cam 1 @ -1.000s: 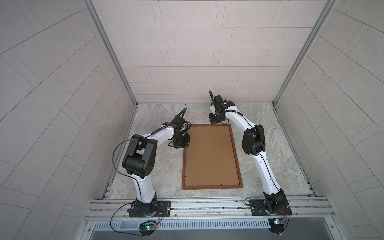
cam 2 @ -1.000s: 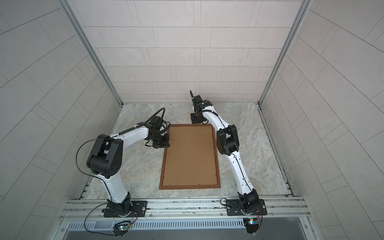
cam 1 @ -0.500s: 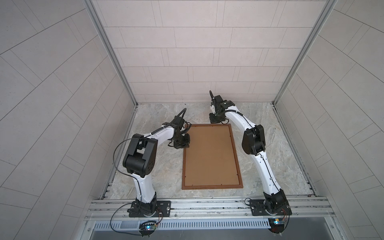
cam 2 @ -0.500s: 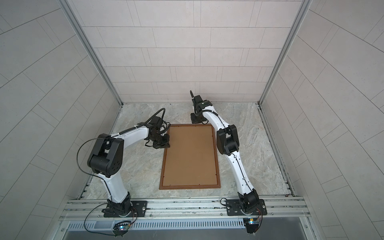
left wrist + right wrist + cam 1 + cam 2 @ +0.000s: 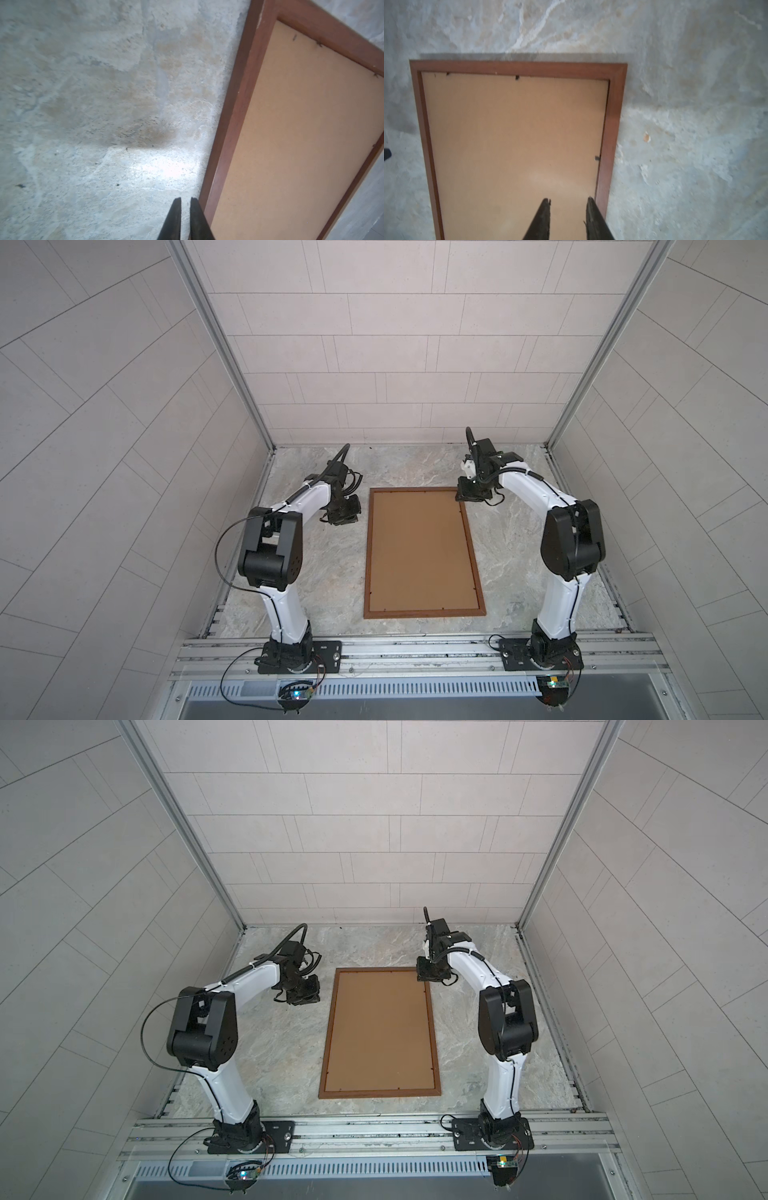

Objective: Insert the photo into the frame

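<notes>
The frame (image 5: 424,612) (image 5: 380,1093) lies back up in the middle of the table, with a plain brown backing board (image 5: 419,547) (image 5: 380,1029) filling it. The photo is hidden. My left gripper (image 5: 345,514) (image 5: 305,994) (image 5: 185,200) sits just left of the frame's left moulding (image 5: 234,116), near the far corner. Its jaws stand a narrow gap apart with nothing between them. My right gripper (image 5: 467,494) (image 5: 428,974) (image 5: 568,199) is open and empty over the board (image 5: 512,128), close to the frame's far right corner.
The marble-patterned tabletop (image 5: 324,572) is walled by tiled panels at the back and on both sides. An aluminium rail (image 5: 415,649) with both arm bases runs along the front. Small metal tabs (image 5: 597,158) stick out along the frame's inner edge.
Both grippers have opened. The left gripper has drawn a little leftward off the frame's edge. The right arm has swung to the right, toward the far right corner.
</notes>
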Robot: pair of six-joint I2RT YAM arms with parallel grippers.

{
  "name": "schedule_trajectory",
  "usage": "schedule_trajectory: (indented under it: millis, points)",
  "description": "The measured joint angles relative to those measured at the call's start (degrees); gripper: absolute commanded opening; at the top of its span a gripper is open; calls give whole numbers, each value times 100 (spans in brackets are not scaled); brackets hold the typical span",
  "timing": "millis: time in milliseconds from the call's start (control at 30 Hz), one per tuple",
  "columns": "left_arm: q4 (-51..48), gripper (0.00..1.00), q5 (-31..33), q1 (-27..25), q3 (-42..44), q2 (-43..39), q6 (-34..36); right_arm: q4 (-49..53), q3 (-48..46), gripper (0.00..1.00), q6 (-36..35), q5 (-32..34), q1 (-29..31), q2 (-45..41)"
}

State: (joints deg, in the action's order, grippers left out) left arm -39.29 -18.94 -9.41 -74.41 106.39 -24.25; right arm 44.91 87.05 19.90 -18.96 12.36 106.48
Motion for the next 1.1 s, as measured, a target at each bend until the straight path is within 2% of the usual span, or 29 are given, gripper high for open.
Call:
schedule_trajectory:
  millis: [200, 333, 533, 733, 833, 900, 1100]
  points:
    - [-188, 21, 249, -2, 79, 98, 146, -236, -1486, 48, -17, -175, 0, -839]
    - [-199, 21, 317, -48, 363, 96, 184, -278, -2105, 39, -76, -125, -4, -1104]
    - [-238, 21, 380, -223, 597, 96, 184, -356, -2441, 43, -166, 72, 9, -1119]
    - [-234, 21, 382, -328, 597, 96, 184, -566, -2413, 40, -188, 146, 142, -811]
    - [-234, 22, 385, -343, 599, 96, 186, -625, -2413, 36, -188, 177, 177, -651]
    - [-232, 22, 380, -358, 601, 96, 186, -658, -2413, 27, -208, 229, 179, -520]
    - [-212, 22, 376, -365, 621, 83, 208, -671, -2330, 13, -190, 212, 186, -442]
